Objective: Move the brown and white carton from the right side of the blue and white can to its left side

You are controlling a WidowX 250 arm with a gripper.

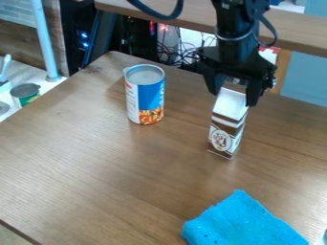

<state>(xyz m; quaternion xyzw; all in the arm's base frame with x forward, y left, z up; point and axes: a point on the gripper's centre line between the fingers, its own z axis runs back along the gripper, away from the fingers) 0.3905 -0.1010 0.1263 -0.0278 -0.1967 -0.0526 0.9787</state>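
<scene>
While I watch from the fixed camera, which looks down at a slant over the brown wood-grain desk (121, 170), I see my black gripper (234, 97) hanging in the upper right part of the view. My fingers (254, 92) are open around the top of a brown-and-white carton (226, 129), one on each side of it. The carton is tall and narrow, with a white slanted top, a brown band below that and a round pale emblem low on its front. It leans slightly in my view, its top farther right than its base. I cannot tell whether the base touches the desk.

To the left of the carton, well apart from it, I have a metal food can (145, 95) standing upright on the desk. Its label is blue and white, with an orange-brown food picture around the lower part, and its grey end faces up. Nearer to me, toward the lower right, a bright blue cloth (243, 222) lies on the desk, rumpled and cut off by the bottom edge of the view.

Past the desk's far left edge I make out a lower, light-coloured surface with a small green can (26, 94) on it and a pale blue pole (45, 38) rising beside that. Behind the desk, tangled cables (182, 52) hang below another wooden surface (300, 29).
</scene>
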